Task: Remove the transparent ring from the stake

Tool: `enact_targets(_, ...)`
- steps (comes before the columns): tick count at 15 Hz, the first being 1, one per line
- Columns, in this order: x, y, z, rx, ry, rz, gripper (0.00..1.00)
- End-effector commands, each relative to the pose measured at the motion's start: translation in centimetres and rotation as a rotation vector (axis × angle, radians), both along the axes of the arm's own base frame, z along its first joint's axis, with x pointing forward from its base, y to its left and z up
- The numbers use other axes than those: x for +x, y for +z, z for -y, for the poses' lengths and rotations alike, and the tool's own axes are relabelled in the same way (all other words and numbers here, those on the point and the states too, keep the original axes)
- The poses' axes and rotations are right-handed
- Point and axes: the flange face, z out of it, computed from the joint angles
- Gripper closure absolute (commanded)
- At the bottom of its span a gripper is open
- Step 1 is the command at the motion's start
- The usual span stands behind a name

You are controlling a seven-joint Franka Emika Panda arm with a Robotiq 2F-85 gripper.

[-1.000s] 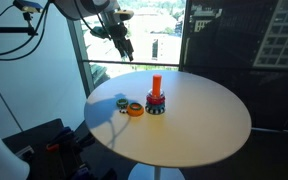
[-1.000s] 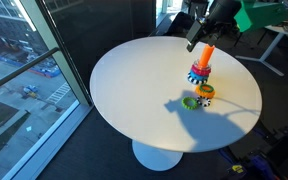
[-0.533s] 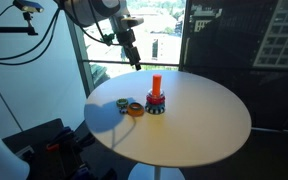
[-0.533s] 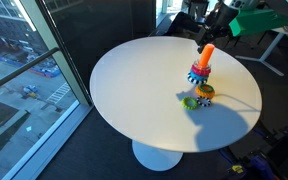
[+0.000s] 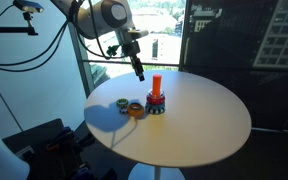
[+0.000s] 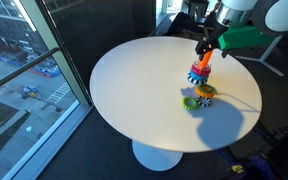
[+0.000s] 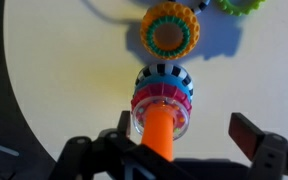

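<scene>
Hovering over the short upright orange-red stake [image 7: 162,138], your gripper [image 7: 184,135] had its jaws spread wide, holding nothing. The clear see-through ring [image 7: 136,124] sat threaded on that vertical stake, apparently topmost above the other coloured rings [image 7: 164,90], straight below you. The wrist view showed its faint outline. In both exterior views it was visible too, and there the gripper [image 6: 206,44] hung near the stake's top.

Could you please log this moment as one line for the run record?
pincer: open, near stake top, no contact | clear ring: on stake | orange ring: on table
</scene>
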Motion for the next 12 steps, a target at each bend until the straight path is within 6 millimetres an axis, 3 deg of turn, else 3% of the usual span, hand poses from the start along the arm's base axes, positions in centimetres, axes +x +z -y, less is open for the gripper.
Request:
enact_targets(1,2.2,-1.4,0.4,-0.013,-0.046,0.036,0.00)
enact_targets(5,3.5,-2.1,0.5,-0.011,-0.062,0.063,0.00)
enact_targets(6,2.3,-2.4,0.8,0.000,-0.052,0.033,0.00)
enact_targets(12,3.1,-2.0,0.9,0.005,-0.078,0.049,0.00)
